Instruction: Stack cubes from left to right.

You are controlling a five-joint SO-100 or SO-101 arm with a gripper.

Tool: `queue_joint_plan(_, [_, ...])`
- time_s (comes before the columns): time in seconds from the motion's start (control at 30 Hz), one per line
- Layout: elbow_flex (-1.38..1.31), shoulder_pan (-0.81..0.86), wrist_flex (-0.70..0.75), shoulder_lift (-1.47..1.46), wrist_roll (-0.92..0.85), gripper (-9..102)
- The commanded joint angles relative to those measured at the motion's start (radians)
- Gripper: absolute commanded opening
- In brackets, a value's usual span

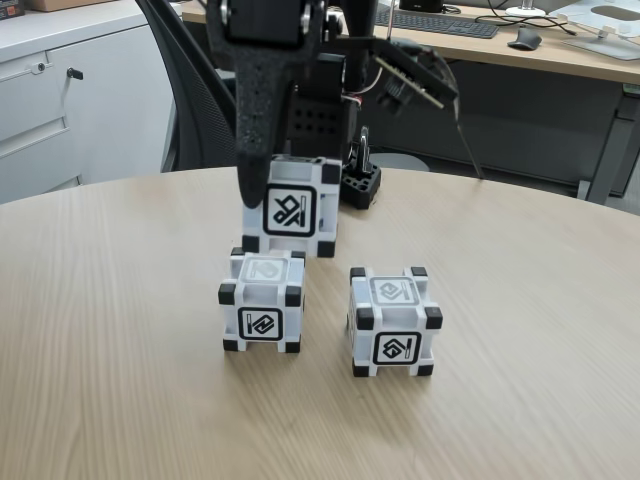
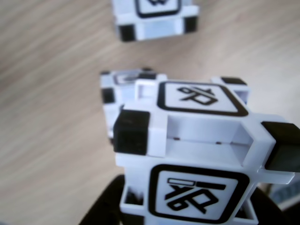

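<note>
Three white cubes with black corners show in both views. In the fixed view my gripper (image 1: 290,195) comes down from above and is shut on one cube (image 1: 292,207), holding it in the air. That cube hangs just above and slightly behind the left cube (image 1: 262,302) on the wooden table; whether they touch is unclear. The right cube (image 1: 395,322) stands apart on the table. In the wrist view the held cube (image 2: 197,154) sits between my gripper's (image 2: 187,213) dark fingers (image 2: 101,211). It partly hides the cube below (image 2: 123,84). The other cube (image 2: 154,16) lies at the top edge.
A black tool holder (image 1: 361,186) stands on the round table (image 1: 120,350) behind the held cube, next to the arm's base. Beyond the table are an office chair (image 1: 195,90), a white cabinet (image 1: 70,100) and a desk with a keyboard (image 1: 440,22).
</note>
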Motion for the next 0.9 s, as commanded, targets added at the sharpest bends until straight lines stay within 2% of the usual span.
queue_joint_plan(0.0, [-0.054, -0.008, 0.025, 0.025, 0.014, 0])
queue_joint_plan(0.7, [-0.054, 0.015, 0.025, 0.02, -0.067, 0])
queue_joint_plan(0.87, [-0.046, 0.127, 0.025, 0.021, -0.121, 0])
